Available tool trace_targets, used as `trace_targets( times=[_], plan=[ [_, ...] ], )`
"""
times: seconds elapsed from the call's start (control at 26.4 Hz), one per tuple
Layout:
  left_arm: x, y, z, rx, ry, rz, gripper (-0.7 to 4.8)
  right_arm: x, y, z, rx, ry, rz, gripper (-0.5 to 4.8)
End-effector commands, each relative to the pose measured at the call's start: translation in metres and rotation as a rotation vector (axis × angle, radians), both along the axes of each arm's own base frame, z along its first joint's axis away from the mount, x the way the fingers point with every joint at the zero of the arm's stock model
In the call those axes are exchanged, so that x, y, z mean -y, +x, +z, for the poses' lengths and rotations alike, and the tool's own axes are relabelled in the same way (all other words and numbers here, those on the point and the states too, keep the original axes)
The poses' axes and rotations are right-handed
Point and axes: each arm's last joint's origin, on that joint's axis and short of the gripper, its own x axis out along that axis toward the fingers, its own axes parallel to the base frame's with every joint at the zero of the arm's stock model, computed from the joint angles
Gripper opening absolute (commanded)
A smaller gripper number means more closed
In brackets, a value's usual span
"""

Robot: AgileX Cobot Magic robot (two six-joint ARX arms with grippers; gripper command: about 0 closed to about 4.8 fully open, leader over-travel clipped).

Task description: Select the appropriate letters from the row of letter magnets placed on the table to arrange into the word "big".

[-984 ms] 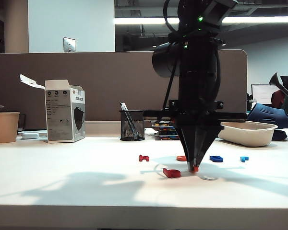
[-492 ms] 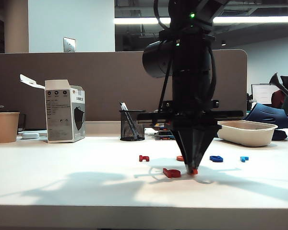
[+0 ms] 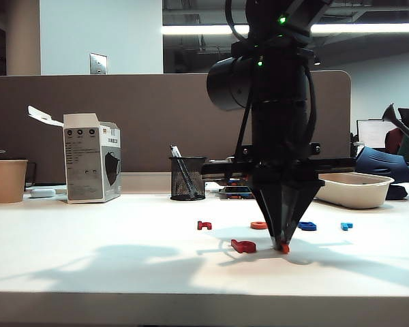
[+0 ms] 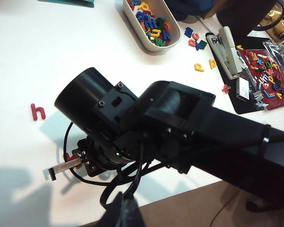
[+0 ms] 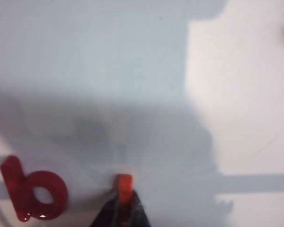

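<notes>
The right claw (image 3: 283, 245) points straight down at the white surface (image 3: 88, 266), its tips pinched shut on the thin orange-red bar (image 3: 285, 248), which sits at the very tip of the claw and touches or nearly touches the surface. In the right wrist view the claw (image 5: 122, 208) grips one end of the bar (image 5: 124, 182), and the rest pokes out past the fingertips.

The dark red ring-and-stem letter (image 3: 243, 246) lies flat just beside the claw, on the left in the exterior view; in the right wrist view it (image 5: 35, 194) reads as a "b" lying close to the held bar but apart from it.

Farther back the rest of the row lies near the claw: a small dark red letter (image 3: 204, 225), the orange ring (image 3: 258, 225), the dark blue looped letter (image 3: 307, 225) partly hidden by the claw, and the small light blue piece (image 3: 346, 225) well to the right.

The left claw shows only its closed fingertips, at the bottom edge of the left wrist view; its wrist camera looks down on the right arm (image 4: 146, 123) and a dark red "h" (image 4: 37, 111).
</notes>
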Motion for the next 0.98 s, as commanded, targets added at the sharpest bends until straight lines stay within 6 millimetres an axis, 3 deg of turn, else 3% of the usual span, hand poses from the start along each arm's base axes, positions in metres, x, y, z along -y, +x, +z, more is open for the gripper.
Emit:
trace_targets(
  times=[0.04,0.53,0.98],
  plan=[
    [0.0,-0.001,0.002,0.009,-0.011,0.0,-0.05,0.0,-0.002,-0.013,-0.041,-0.013,-0.005,0.57],
    [-0.001,-0.001,0.002,0.009,-0.012,0.0,-0.05,0.001,-0.003,-0.008,-0.035,-0.004,-0.003,0.96],
    [0.0,-0.001,0.002,0.009,-0.011,0.0,-0.05,0.007,-0.008,0.022,0.043,0.022,-0.005,1.22]
  ],
)
